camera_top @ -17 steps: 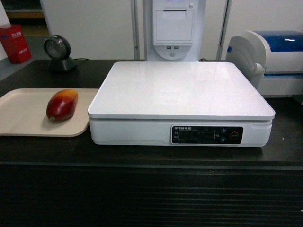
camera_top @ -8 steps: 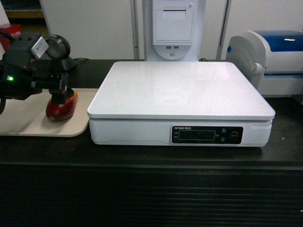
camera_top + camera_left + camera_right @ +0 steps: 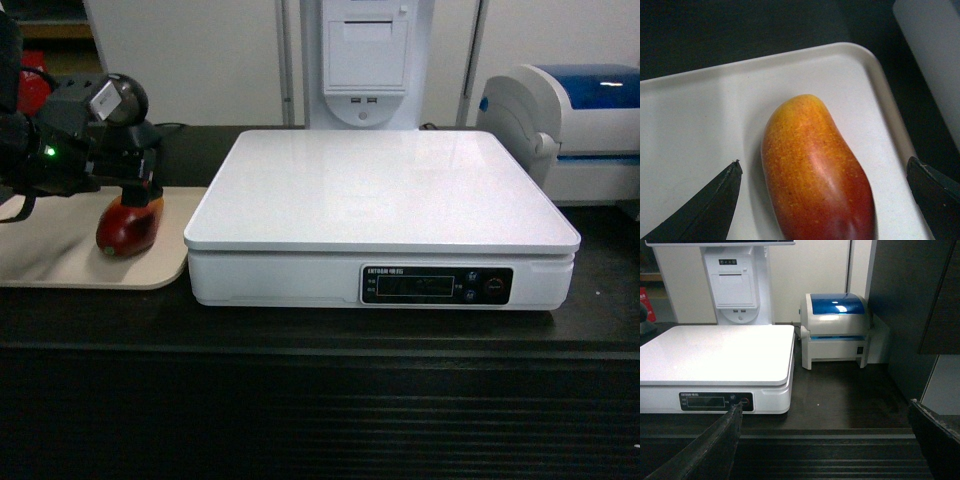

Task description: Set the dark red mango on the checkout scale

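The dark red mango lies on a flat beige tray at the left of the checkout. My left gripper hangs just above the mango's far end. In the left wrist view the mango lies lengthwise between the spread fingers of my left gripper, which is open and touching nothing. The white scale stands right of the tray with a bare platter. The right wrist view shows my right gripper open before the counter's front edge, with the scale ahead to its left.
A white and blue printer stands right of the scale, also in the right wrist view as the printer. A white receipt terminal rises behind the scale. A black round scanner sits behind the tray, close to my left arm.
My left arm has come in from the left and settled over the mango, then shifted slightly right. The mango has stayed in place on the tray.
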